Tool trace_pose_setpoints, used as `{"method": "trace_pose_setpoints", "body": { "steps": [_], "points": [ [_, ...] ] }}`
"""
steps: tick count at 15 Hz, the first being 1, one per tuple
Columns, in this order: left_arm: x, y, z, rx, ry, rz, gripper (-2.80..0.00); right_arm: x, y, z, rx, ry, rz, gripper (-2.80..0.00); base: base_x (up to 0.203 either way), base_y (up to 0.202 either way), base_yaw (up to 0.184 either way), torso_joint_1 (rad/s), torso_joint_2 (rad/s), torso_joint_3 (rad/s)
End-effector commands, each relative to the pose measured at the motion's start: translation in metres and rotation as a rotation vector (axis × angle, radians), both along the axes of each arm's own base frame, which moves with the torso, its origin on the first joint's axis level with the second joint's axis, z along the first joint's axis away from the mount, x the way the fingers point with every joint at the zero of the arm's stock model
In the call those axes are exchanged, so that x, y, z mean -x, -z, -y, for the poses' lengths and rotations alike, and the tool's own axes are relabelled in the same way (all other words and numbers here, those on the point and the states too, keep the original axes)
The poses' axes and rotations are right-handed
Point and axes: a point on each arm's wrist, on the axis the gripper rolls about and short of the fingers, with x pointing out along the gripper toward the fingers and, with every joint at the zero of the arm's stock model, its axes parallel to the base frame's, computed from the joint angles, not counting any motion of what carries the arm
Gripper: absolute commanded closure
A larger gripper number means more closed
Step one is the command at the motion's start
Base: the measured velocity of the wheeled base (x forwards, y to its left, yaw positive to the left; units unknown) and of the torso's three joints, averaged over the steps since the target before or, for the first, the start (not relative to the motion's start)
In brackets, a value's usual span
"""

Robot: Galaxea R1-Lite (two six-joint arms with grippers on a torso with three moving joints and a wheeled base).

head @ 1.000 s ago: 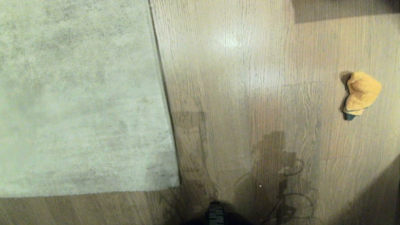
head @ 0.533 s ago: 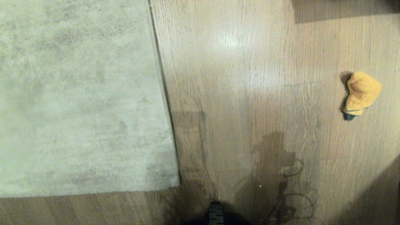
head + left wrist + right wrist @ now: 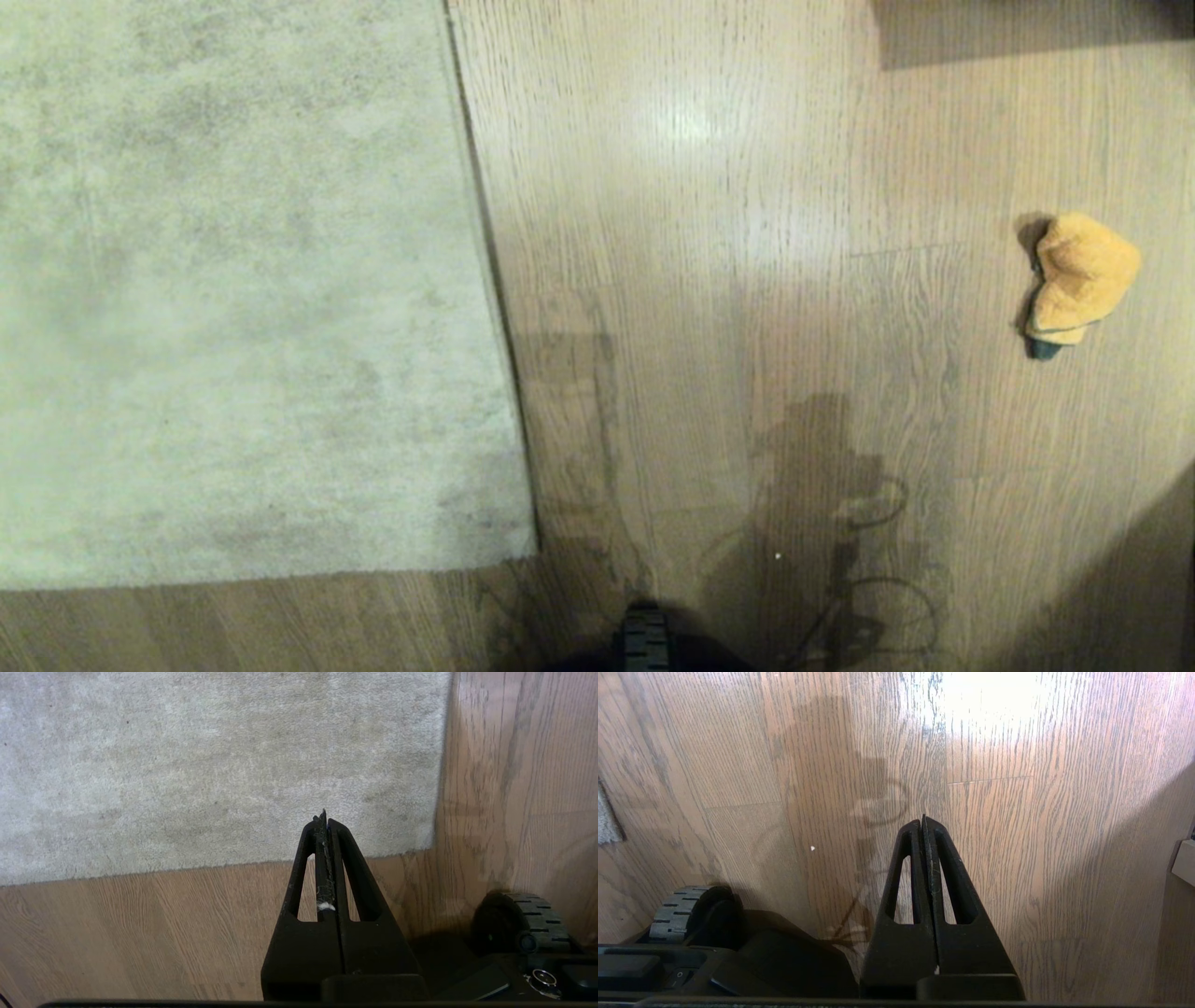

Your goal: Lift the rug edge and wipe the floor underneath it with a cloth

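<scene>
A pale grey rug (image 3: 233,280) covers the left of the head view, lying flat; its rug edge (image 3: 490,280) runs down the middle-left to a near corner (image 3: 534,551). The wood-grain floor (image 3: 747,280) fills the rest. An orange cloth (image 3: 1078,275) lies crumpled far right on the floor. Neither arm shows in the head view. My left gripper (image 3: 324,816) is shut with nothing held, hanging above the rug's near hem (image 3: 233,864). My right gripper (image 3: 923,821) is shut and empty over bare floor (image 3: 1041,835).
The robot's base wheel (image 3: 646,639) shows at the bottom of the head view, and again as the wheel (image 3: 532,914) and the wheel (image 3: 675,912) in the wrist views. A dark shadowed object (image 3: 1027,28) lies at the far right. A pale block (image 3: 1184,861) sits at one side.
</scene>
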Motion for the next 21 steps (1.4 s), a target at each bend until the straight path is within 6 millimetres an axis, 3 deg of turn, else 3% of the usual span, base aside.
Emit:
{"method": "trace_pose_setpoints", "body": {
  "steps": [1,21],
  "points": [
    [0.0,0.0,0.0,0.0,0.0,0.0,0.0,-0.0003,-0.0001,0.0,0.001,0.0,-0.003,0.0,0.0,0.0,0.0,0.0,0.0,0.0],
    [-0.0001,0.0,0.0,-0.004,0.0,-0.001,0.0,-0.0003,-0.0001,0.0,0.001,0.0,-0.003,0.0,0.0,0.0,0.0,0.0,0.0,0.0]
  ]
}}
